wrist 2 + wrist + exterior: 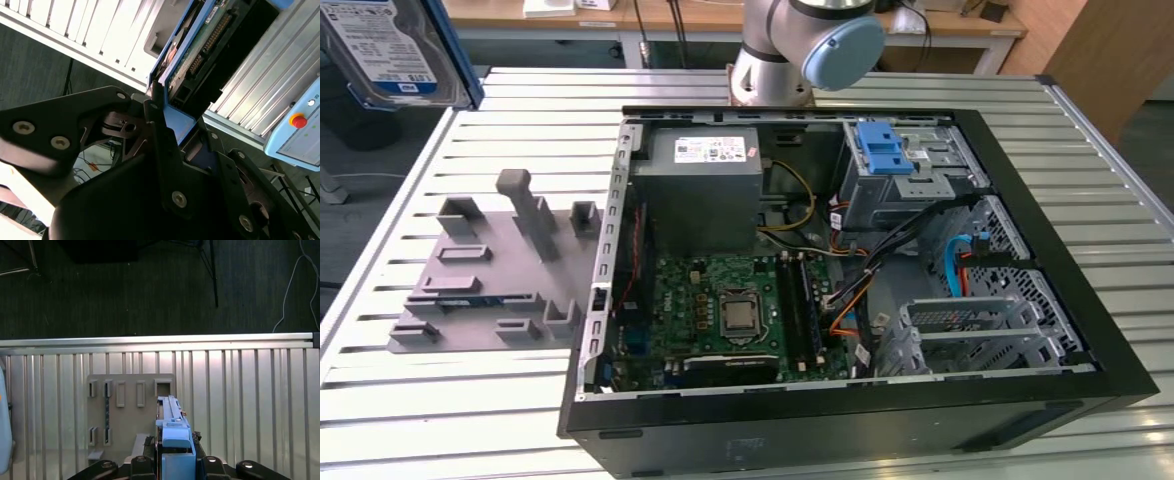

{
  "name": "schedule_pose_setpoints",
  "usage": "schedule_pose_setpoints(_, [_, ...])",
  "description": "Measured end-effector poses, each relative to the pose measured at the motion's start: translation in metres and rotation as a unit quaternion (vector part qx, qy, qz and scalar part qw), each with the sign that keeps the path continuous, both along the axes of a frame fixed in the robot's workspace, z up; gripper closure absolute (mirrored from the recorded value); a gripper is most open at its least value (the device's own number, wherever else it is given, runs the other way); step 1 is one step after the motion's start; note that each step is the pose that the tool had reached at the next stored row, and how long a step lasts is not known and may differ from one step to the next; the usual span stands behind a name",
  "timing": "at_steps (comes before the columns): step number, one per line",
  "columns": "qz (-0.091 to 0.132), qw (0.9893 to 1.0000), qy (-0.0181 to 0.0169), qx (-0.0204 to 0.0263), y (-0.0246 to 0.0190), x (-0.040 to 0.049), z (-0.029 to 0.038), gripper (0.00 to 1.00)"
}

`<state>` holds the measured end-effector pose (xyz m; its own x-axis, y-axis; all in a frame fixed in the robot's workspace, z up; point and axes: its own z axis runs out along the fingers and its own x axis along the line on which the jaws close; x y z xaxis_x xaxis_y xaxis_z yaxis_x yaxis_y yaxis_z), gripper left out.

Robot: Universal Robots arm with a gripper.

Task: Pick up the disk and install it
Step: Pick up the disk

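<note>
The gripper (172, 462) is pinching the disk (171, 422) by one end of its blue caddy, with a finger pressed against each broad face. In both wrist views the drive sticks straight out from the fingers (160, 125), so its long axis carries on along the line of the tool. In the first wrist view it is edge-on, with only a thin sliver of it showing. Below it lie the grey slotted holder (130, 390) and the slatted table (250, 390).

In the exterior view the disk (394, 50) hangs in the upper left corner of the frame, label towards the camera, clear of the grey slotted holder (494, 270) at the middle left.

What matters, as I judge it, is the gap to the open computer case (854, 270). Its metal bay (914, 180), the one with the blue latch bracket (883, 148), sits in the upper right of centre. That puts it well apart from the disk, across the whole case towards the exterior view's right. How the drive's long axis lines up with the bay opening cannot be read from here.
</note>
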<state>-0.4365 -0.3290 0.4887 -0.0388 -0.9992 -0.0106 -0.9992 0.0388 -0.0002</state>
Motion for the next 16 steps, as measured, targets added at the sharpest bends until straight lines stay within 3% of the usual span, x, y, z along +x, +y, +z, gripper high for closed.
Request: schedule_pose_setpoints(16, [0.000, 1.0000, 0.0028, 0.0000, 0.0000, 0.0320, -0.0001, 0.64])
